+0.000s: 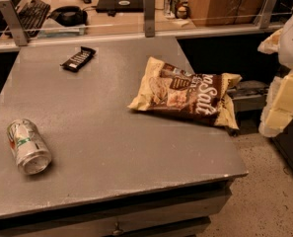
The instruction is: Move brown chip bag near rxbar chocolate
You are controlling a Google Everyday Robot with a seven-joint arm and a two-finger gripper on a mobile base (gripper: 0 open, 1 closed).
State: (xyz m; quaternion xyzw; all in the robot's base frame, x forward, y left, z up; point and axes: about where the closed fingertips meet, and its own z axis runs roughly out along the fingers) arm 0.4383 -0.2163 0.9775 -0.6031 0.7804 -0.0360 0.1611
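Brown chip bag (185, 94) first: where was it?
— It lay flat on the right side of the grey tabletop (111, 127), lettering up, with its right end hanging past the tabletop's right edge.

And the rxbar chocolate (78, 59)?
— Far back on the left, lying flat and angled, well apart from the brown chip bag, with bare surface between them.

Anything else on there?
— A crushed silver can (28, 146) lay on its side near the front left, well away from both.

Where was the claw (280, 105)?
— At the picture's right edge, off the tabletop and just beyond the bag's overhanging end, touching nothing. It was open.

And behind?
— A glass divider (149, 14) ran along the back, with a keyboard (32, 11) and headphones (68, 15) on the desk beyond.
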